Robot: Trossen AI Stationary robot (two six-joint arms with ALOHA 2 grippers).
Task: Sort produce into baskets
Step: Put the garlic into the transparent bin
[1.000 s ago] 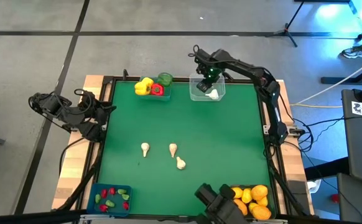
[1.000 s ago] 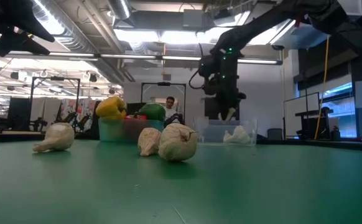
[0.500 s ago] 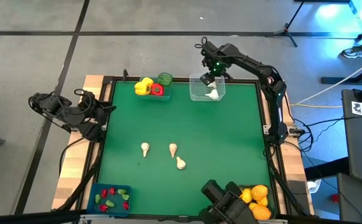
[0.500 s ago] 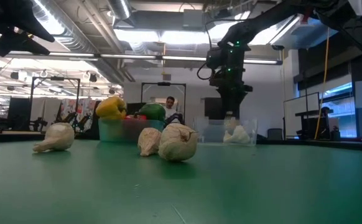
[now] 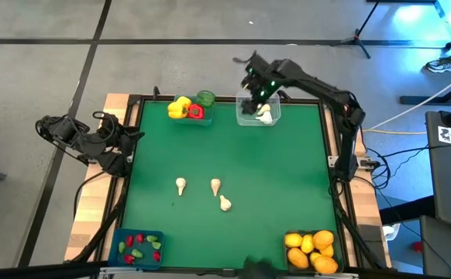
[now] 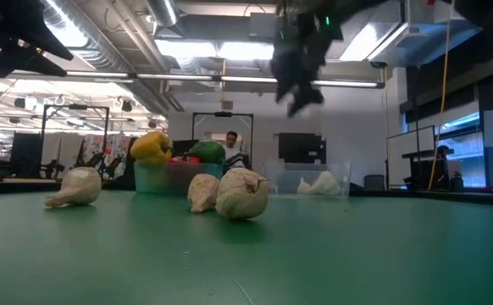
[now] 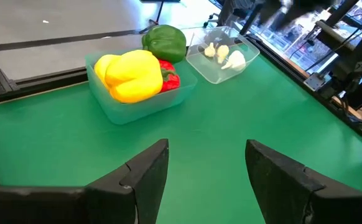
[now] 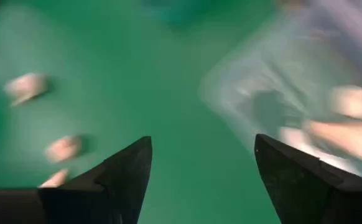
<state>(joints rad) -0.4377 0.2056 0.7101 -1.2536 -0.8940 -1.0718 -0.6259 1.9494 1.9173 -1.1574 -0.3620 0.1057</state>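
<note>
While the green table mat (image 5: 233, 155) spreads toward a workshop room with ceiling lights, three loose garlic bulbs (image 5: 214, 186) lie mid-table, well apart from both arms. Farther back, the right gripper (image 5: 250, 87) hangs with fingers spread and empty over the clear basket (image 5: 245, 118) holding garlic. The left gripper (image 7: 206, 168) waits spread at the table's left edge.

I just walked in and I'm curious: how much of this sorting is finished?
Mostly done. Peppers fill the teal bin, citrus the grey bin, small pieces the blue bin. Some garlic lies in the clear bin, where the right gripper hovers, jaws open and empty. Three garlic bulbs remain on the mat. The left gripper waits at the table's edge.
</note>
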